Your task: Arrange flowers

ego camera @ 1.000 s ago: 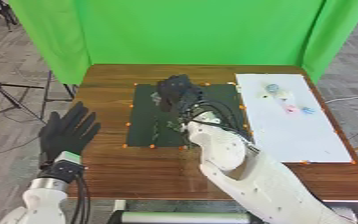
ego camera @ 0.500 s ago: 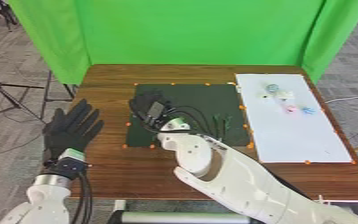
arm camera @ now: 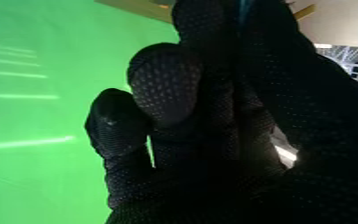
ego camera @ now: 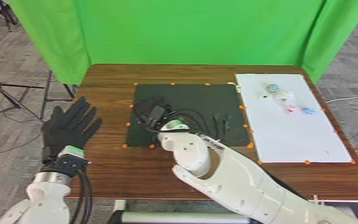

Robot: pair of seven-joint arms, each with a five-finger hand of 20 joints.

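My right hand [ego camera: 149,109] is over the left part of the dark mat [ego camera: 189,92] in the head view, and its black glove [arm camera: 202,165] is close up in the right wrist view. What it may hold, I cannot tell. Green stems [ego camera: 222,124] lie on the mat, to the right of that hand and beside its cables. On the white board [ego camera: 291,140] lie small flowers: a blue-grey one [ego camera: 272,87], a pale one [ego camera: 285,95], a pink one [ego camera: 291,108] and a light blue one [ego camera: 308,110]. My left hand [ego camera: 67,127] is open at the table's left edge.
Orange markers line the mat and the white board on the brown table [ego camera: 149,175]. A green backdrop [ego camera: 198,35] hangs behind the table's far edge. My right forearm crosses the table's near right part, and a tripod stands on the floor at the left.
My right hand has moved left and a little nearer over the mat, uncovering the green stems on the right. The left hand has barely shifted.
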